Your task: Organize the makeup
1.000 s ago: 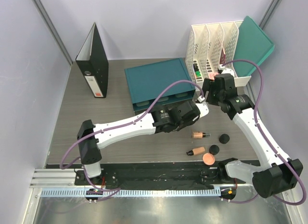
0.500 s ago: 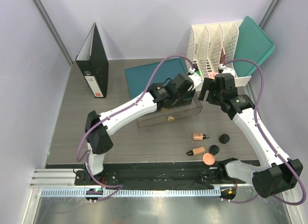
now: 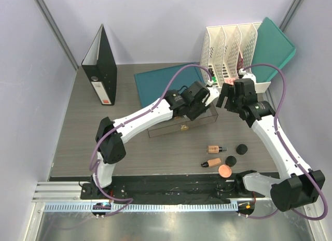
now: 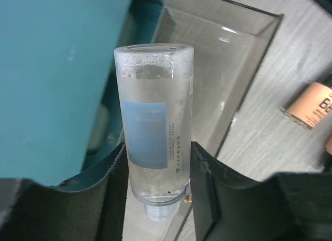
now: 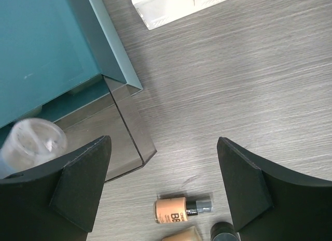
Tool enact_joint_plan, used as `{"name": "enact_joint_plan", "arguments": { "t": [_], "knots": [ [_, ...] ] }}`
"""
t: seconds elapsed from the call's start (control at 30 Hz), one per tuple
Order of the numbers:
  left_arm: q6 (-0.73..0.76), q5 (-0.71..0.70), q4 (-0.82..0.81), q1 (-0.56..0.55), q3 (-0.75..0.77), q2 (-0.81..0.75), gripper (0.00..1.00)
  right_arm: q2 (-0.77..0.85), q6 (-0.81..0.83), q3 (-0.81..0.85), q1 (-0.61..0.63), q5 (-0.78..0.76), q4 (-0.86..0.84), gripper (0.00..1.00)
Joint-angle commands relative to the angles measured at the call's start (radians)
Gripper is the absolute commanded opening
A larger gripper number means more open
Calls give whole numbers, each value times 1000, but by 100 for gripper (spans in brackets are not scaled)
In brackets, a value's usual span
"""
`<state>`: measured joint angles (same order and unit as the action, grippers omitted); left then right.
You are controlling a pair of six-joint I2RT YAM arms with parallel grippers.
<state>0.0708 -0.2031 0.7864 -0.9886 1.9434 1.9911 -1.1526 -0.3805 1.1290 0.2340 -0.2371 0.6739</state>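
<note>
Since 1 second ago, your left arm [image 3: 150, 114] has swung up from across the front of the teal drawer box [image 3: 166, 83] to that box's right front corner. The clear drawer [image 3: 181, 124] it was covering is now exposed, pulled out toward the arms. Your right pincer has widened slightly in the same interval.

1. Left pincer [image 4: 158, 168]: clamped on the clear bottle [image 4: 155, 122], gripping it near the threaded neck end. The neck points away from the wrist camera and the foamy base points toward it. In the left wrist view the bottle hangs above the drawer, at the seam where the drawer meets the teal box.

2. Right pincer [image 5: 163, 147]: jaws spread wide and holding nothing. It hovers above the surface [image 3: 88, 132] just right of the drawer's corner, near the foot of the white file rack [image 3: 228, 44].

3. Remaining makeup lies on the surface in front of the drawer:
- 2 tan tubes [image 3: 214, 147] [image 3: 211, 162] lie on their sides, one behind the other.
- 2 black round jars [image 3: 241, 148] [image 3: 231, 160] sit to the right of the tubes, apart from each other.
- 1 peach disc [image 3: 224, 171] sits nearest the arm bases, just beside the nearer jar.
</note>
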Motion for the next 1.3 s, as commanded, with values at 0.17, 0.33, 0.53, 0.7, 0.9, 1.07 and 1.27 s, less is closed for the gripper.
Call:
{"name": "enact_joint_plan", "arguments": {
  "t": [0.17,0.33,0.53,0.7,0.9,1.07,1.27],
  "knots": [
    [29,27,17,-2,20,64,60,-24,-17,2,-5,-1,-37,88],
    [20,-15,13,1,34,68,61,-21,-20,-5,-9,1,-39,88],
    [15,-55,20,1,72,-21,63,-13,-31,-15,-13,-1,-39,88],
    [-32,-4,4,-1,31,-139,69,-32,-37,-14,-16,22,-40,89],
    [-97,262,-72,-13,-96,-291,87,-78,-41,-15,-27,56,-42,89],
    [-120,481,-62,-42,-190,-284,86,-110,-72,-31,-36,70,-46,89],
    [-75,579,45,-139,-187,-164,83,-98,-83,-75,-94,125,-80,90]
  ]
}}
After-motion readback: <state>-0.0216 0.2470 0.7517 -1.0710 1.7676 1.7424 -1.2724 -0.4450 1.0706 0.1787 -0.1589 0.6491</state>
